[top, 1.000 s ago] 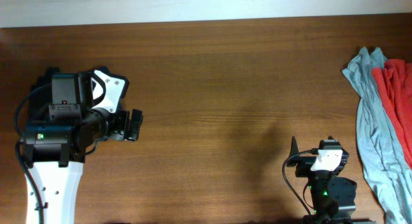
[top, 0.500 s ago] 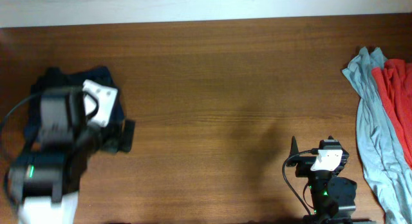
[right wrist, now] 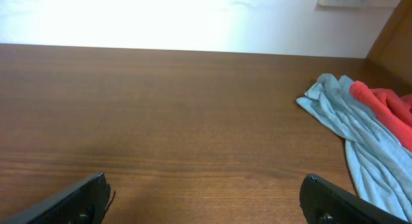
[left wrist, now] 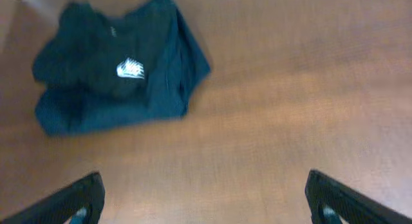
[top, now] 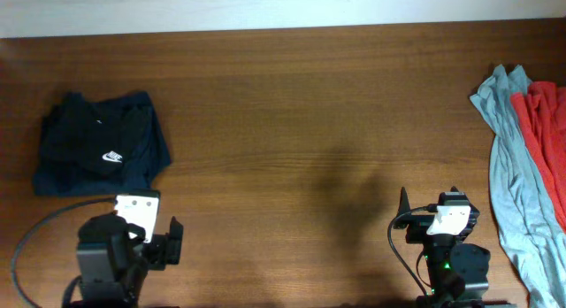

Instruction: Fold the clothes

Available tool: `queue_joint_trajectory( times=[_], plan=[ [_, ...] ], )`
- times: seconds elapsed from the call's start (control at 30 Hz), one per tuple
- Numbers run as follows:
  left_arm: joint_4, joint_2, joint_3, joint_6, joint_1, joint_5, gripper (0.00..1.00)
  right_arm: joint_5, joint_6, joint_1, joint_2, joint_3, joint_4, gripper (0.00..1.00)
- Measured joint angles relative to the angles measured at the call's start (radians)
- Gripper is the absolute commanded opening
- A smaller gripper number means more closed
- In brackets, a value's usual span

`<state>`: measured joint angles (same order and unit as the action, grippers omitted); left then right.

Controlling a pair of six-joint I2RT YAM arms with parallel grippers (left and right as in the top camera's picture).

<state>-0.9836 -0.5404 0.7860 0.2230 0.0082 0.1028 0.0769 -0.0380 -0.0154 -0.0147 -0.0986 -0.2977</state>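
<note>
A dark folded T-shirt point(top: 99, 145) with a small white logo lies at the table's far left; it also shows in the left wrist view point(left wrist: 119, 66). A grey-blue garment point(top: 511, 166) and a red garment point(top: 544, 122) lie heaped at the right edge, and both show in the right wrist view, grey-blue point(right wrist: 360, 130) and red point(right wrist: 386, 98). My left gripper point(left wrist: 203, 201) is open and empty, pulled back near the front edge below the folded shirt. My right gripper point(right wrist: 203, 201) is open and empty at the front right, left of the heap.
The brown wooden table point(top: 309, 122) stretches between the folded shirt and the heap. A white wall point(right wrist: 161, 18) runs along the table's far edge.
My left arm has drawn back from over the folded shirt toward the front edge, so the shirt now lies uncovered. The right arm has not moved.
</note>
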Motion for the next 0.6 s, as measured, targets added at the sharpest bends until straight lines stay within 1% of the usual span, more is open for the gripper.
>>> queue_joint_trajectory(
  times=[0.17, 0.27, 0.47, 0.6],
  plan=[
    [0.277, 0.072, -0.172, 0.002, 0.000, -0.007, 0.99, 0.000, -0.001, 0.000, 0.000, 0.000, 0.000, 0.99],
    [0.375, 0.106, -0.274, 0.002, 0.000, -0.036, 0.99, 0.000, -0.002, 0.000, 0.000, 0.000, 0.000, 0.99],
    [0.511, 0.200, -0.485, 0.002, 0.000, -0.093, 0.99, 0.000, -0.001, 0.000, 0.000, 0.000, 0.000, 0.99],
    [0.528, 0.304, -0.579, 0.002, 0.000, -0.104, 0.99, 0.000, -0.001, 0.000, 0.000, 0.000, 0.000, 0.99]
  ],
)
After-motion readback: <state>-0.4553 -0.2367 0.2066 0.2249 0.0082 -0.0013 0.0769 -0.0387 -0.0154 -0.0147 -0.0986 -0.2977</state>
